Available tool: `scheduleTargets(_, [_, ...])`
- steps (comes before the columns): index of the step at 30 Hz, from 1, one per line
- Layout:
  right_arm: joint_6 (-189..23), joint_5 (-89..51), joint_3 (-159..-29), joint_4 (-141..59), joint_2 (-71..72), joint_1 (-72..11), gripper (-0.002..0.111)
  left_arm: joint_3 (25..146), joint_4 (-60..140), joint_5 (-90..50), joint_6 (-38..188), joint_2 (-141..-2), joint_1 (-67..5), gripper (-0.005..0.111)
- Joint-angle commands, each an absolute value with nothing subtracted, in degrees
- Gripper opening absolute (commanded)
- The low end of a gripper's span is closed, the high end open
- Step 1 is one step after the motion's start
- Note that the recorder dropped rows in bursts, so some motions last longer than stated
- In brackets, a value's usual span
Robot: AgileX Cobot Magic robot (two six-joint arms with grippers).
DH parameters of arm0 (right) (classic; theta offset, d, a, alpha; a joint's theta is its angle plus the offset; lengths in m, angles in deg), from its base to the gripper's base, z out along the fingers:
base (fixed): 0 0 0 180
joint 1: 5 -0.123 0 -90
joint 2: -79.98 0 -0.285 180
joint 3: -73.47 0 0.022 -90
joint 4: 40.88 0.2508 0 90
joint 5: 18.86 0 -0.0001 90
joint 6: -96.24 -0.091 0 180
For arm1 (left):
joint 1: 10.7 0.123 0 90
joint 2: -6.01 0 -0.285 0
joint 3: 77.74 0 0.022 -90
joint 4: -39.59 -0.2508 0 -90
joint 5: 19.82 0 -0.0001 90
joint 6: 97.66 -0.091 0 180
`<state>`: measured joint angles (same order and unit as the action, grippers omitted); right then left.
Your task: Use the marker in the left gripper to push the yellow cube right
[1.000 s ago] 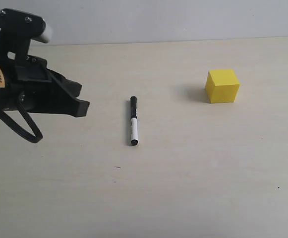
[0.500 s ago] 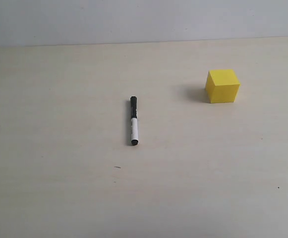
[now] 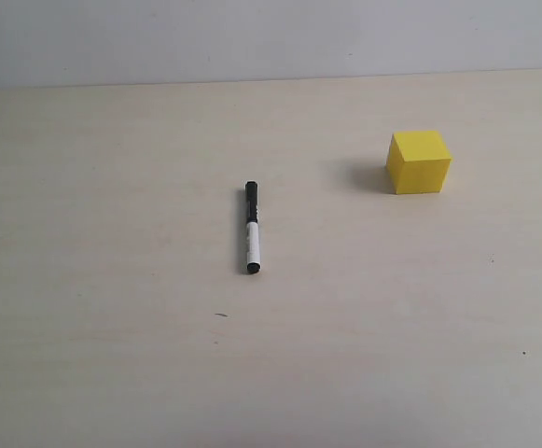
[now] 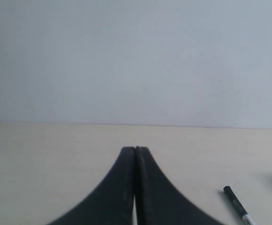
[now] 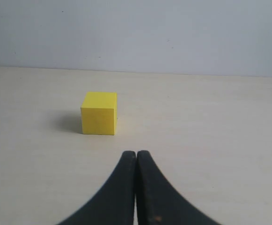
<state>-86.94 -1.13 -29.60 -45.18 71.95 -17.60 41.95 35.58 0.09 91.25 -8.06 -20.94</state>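
Left pincer (image 4: 135, 149): two black fingers pressed flat together along their whole visible length, no gap, nothing gripped between them. It was seen only in its own wrist view and lay outside the exterior frame. It pointed across the pale bench (image 3: 112, 355) towards a plain grey-white wall (image 3: 252, 37). The tips were well above the bench, not touching it.

Marker (image 3: 251, 229): lay loose on the bench, just left of the exterior frame's centre. It ran nearly up-and-down the frame, black cap at the upper end, white printed barrel below it, black end lowest. Neither pincer touched it. In the left wrist view the marker (image 4: 236, 206) lay flat on the bench off to one side of the closed fingers and apart from them. Its cap end was farther from the camera and its other end was cut off by the frame edge.

Yellow cube (image 3: 419, 161): sat in the upper right of the exterior frame, well apart from the marker, resting square on one face, its shadow falling to the left.

Right pincer (image 5: 136, 152): likewise closed on nothing, fingers meeting in a thin seam. The yellow cube (image 5: 99, 113) stood on the bench beyond its tips, a little off to one side and clear of them.
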Motion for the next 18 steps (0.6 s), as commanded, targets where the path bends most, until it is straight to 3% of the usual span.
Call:
scheduleTargets(1, [-86.8,-1.4,-29.3,-45.2,72.2,-17.7,0.000,37.8,35.7,0.2,91.8,-3.4,-20.7,0.000])
scheduleTargets(18, [-86.8,-1.4,-29.3,-45.2,72.2,-17.7,0.000,31.7,32.9,0.0,91.3,-1.8,-20.7,0.000])
